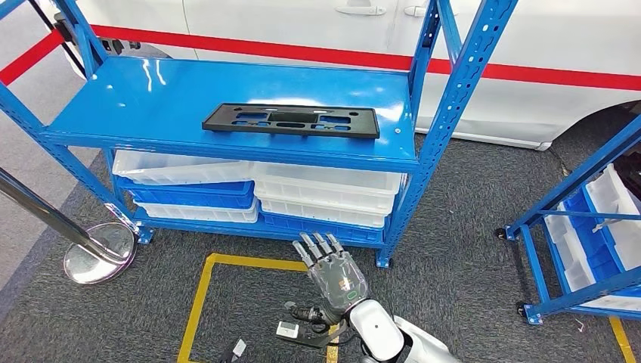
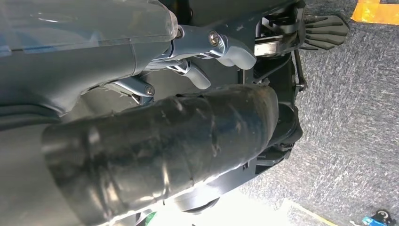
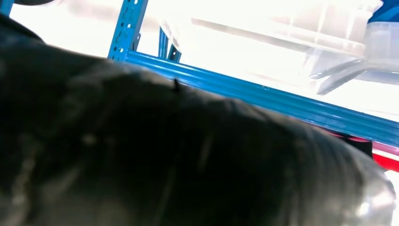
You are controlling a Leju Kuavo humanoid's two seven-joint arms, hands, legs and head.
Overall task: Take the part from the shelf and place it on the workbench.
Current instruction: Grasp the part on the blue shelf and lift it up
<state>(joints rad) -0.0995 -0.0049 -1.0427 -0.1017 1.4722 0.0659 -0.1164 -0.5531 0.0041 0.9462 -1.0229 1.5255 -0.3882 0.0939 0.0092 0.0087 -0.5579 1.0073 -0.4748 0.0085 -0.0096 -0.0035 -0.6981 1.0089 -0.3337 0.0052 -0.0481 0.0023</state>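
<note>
Part (image 1: 291, 121), a flat black plate with several cut-out slots, lies on the top board of the blue shelf (image 1: 136, 102), toward its right end and a little back from the front edge. It is well apart from the right hand (image 1: 330, 266), which is raised in front of the shelf's lower levels, low in the head view, with the white and blue bins (image 1: 325, 198) between it and the top board. The right hand holds nothing: its fingers are stretched out straight, side by side and slightly spread, pointing up toward the shelf, with the back of the hand facing the camera. Its white forearm comes in from the lower edge, angled up and to the left, above grey carpet marked with yellow floor tape (image 1: 198, 299). The left hand (image 2: 188, 66) appears in the left wrist view with its grey fingers bent inward and nothing between them, hanging over the carpet. A white vehicle (image 1: 544, 45) with a red stripe stands behind the shelf
</note>
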